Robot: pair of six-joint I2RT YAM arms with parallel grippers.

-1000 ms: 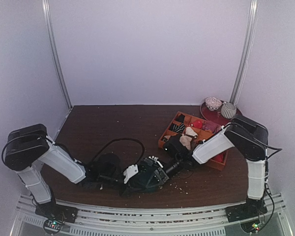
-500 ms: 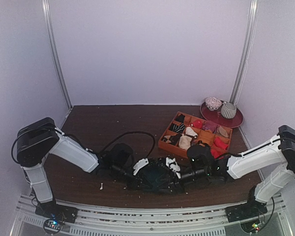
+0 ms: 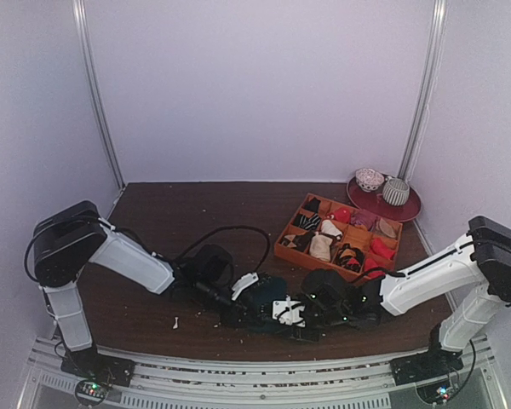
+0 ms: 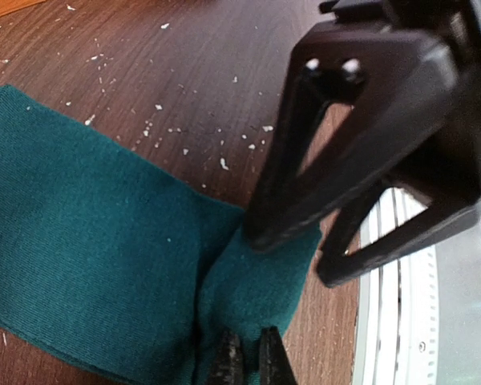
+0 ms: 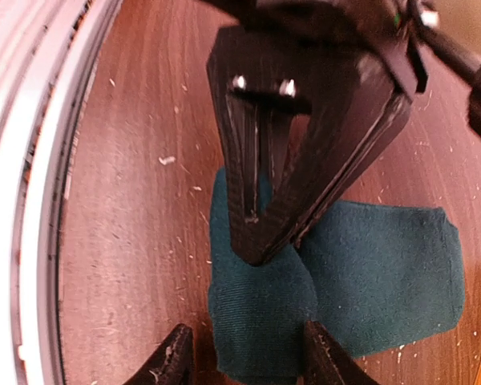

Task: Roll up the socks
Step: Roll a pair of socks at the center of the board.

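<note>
L jaws are pinching shut on a raised fold of the socks (image 4: 104,241). The tips are meeting w/ teal cloth bunching up btw them, so I'm reading that as a real grip, not just a press. R jaws are standing roughly half open. One fingertip (image 5: 173,362) is hanging over bare tabletop (image 5: 128,200) and the other is at the cloth's far edge, w/ the near end of the socks lying btw them. They're straddling, not clamping; I'm seeing nothing squeezed on that side.

The relation that's counting: the two sets of jaws are meeting nose to nose over the same end of the socks, w/ the L tips coming down on the cloth just ahead of the R opening. In both wrist views the rail at the near edge is sitting on one side and the flat teal band is running off to the other. So I'm judging the long axis as lying across the line btw my arms, heading toward the back of the tabletop. Both arms are equally close, but only L is holding. I'm thinking the roll has to travel along that band, so R needs to be closing on this end w/o nipping the L tips.
</note>
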